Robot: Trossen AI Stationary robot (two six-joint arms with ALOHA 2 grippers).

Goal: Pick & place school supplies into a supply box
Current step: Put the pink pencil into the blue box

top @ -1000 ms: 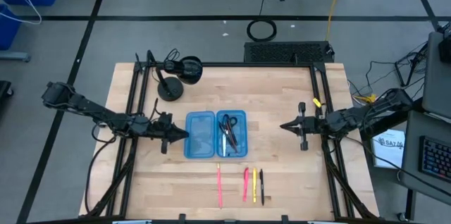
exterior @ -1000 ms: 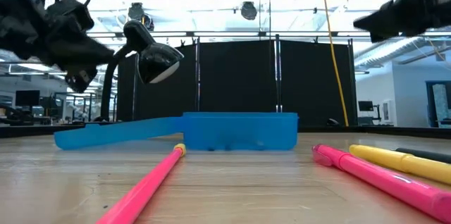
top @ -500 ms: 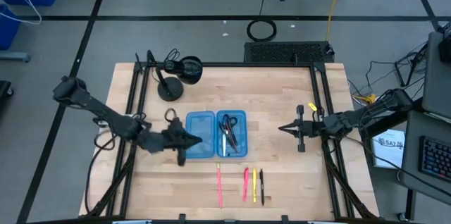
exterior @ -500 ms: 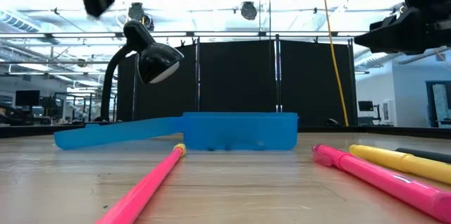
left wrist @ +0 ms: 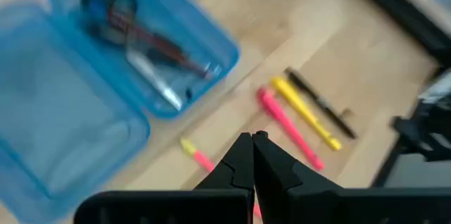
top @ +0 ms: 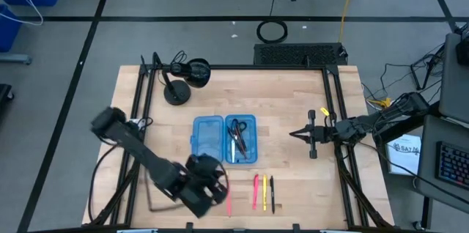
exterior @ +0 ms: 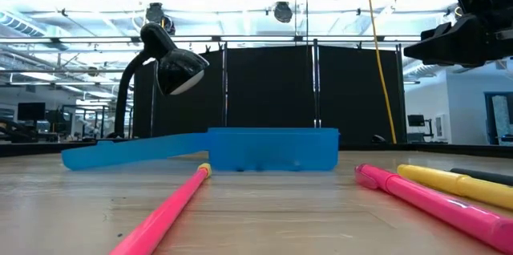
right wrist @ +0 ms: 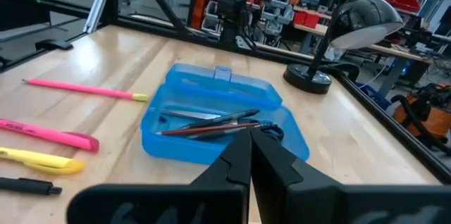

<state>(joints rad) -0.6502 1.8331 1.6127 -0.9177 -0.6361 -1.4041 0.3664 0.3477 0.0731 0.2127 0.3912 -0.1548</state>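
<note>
The left gripper (top: 211,183) is held pinched together high above the thin pink pencil (top: 228,193), near the table's front edge. The supply box (top: 224,139) is laid open mid-table, scissors (top: 239,137) already inside. The right gripper (top: 296,133) is parked closed, well off to the box's right.

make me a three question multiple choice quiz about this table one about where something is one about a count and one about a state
1. Where are the scissors?
A. In the supply box
B. Beside the lamp
C. In the right claw

2. How many pens lie outside the box?
A. Two
B. Four
C. Six

3. The left claw is:
A. Shut and empty
B. Wide open
C. Holding a pen

Answers: 1 A, they lie in the box's right half. 2 B, pink pencil, pink marker, yellow marker, black pen. 3 A, its fingers meet with nothing between.
</note>
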